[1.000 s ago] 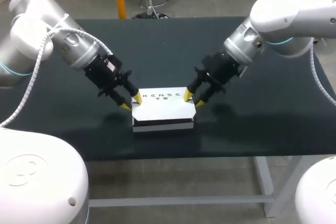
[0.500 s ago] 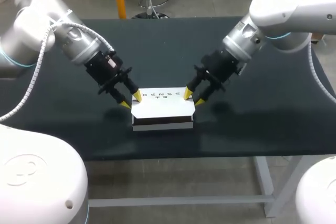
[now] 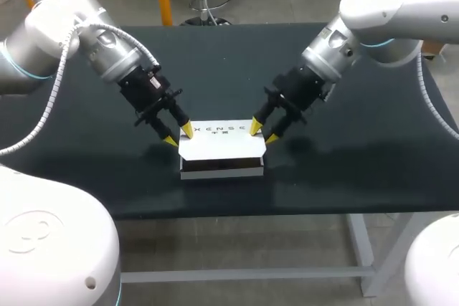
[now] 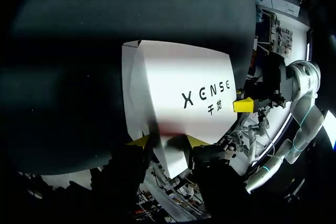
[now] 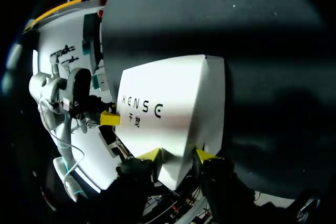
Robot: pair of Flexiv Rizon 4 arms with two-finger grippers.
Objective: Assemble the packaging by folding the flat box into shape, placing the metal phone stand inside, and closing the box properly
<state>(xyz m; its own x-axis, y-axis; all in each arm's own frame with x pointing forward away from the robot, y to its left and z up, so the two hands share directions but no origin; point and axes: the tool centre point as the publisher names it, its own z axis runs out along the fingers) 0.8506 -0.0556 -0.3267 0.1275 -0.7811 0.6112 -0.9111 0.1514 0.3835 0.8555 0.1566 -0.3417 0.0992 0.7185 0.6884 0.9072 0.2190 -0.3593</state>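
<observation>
The dark table (image 3: 358, 170) lies under both tools and carries everything else. The left arm (image 3: 79, 26) comes in from its own side and slopes down toward the middle of the table, and the right arm (image 3: 387, 12) mirrors it from the opposite side, so the two tools face each other across the box.

The box (image 3: 221, 148) stands folded into shape on the table between the two tools. It has a white printed lid partly open on top and a dark gap showing beneath it at the front, above a pale front wall. One end of it sits at the left gripper (image 3: 179, 135), the other end at the right gripper (image 3: 263, 133).

In the left wrist view the box (image 4: 178, 98) stretches out ahead of the left gripper (image 4: 168, 141). The fingers are spread apart, with the near corner of the lid reaching in between them. One yellow tip of the other tool (image 4: 243, 105) rests at the far edge of the lid.

In the right wrist view the box (image 5: 173, 108) again lies straight ahead of the right gripper (image 5: 177, 155). Its fingers are likewise parted, straddling the near corner of the lid. A yellow tip of the left tool (image 5: 110, 118) shows at the far edge.

Whether any fingertip actually presses on the cardboard cannot be told
</observation>
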